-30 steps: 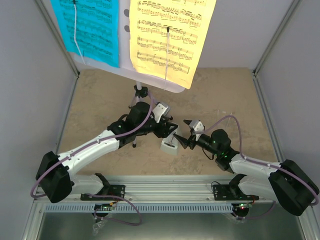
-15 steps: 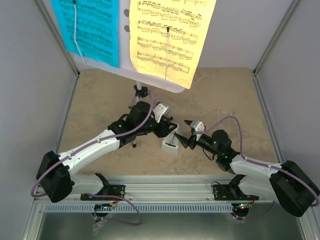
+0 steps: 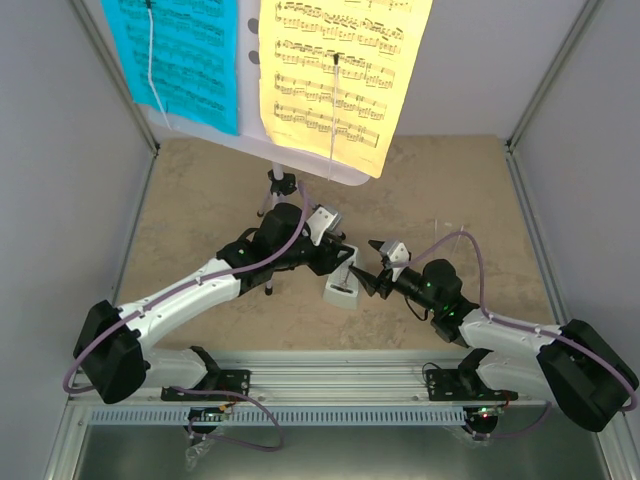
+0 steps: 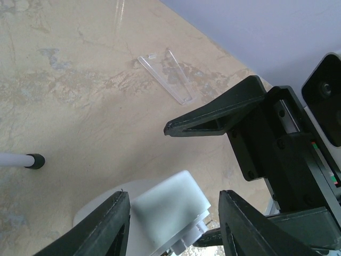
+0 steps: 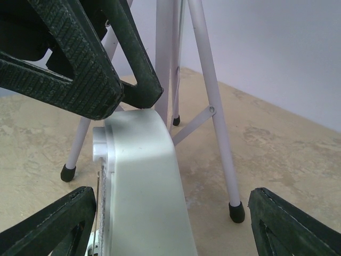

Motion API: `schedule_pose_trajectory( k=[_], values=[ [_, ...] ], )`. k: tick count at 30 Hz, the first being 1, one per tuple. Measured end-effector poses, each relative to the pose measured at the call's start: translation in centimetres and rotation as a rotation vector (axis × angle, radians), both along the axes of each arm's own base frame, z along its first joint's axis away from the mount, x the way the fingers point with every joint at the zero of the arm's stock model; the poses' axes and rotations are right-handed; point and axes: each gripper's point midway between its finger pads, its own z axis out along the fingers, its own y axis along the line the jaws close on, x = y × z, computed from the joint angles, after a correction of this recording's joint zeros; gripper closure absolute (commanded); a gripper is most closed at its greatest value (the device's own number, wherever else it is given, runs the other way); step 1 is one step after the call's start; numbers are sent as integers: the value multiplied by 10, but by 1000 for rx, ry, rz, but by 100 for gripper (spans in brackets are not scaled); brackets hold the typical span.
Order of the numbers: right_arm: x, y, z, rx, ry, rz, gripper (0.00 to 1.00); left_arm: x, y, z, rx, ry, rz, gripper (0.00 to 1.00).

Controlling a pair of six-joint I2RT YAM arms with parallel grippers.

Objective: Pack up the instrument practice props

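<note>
Small grey metronome [image 3: 341, 291] upright on table [image 4: 80, 80], between both arms, just in front of stand's tripod [image 5: 208, 85]. Left gripper [image 4: 173, 196] astride its top, jaws spread, gap on one side, no pinch yet. Right gripper [image 5: 171, 192] jaws spread wide either side, not touching. Probably light, rigid, smooth; tapered faces likely slippery, so best gripped low across flat sides.
</note>
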Motion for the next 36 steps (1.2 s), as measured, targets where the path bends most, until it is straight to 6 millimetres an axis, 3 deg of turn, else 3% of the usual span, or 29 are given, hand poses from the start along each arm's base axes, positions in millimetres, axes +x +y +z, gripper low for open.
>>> schedule_pose_trajectory(
  k=[36],
  values=[
    [8, 6, -10, -14, 56, -2, 20, 3, -3, -6, 12, 12, 0, 59]
  ],
)
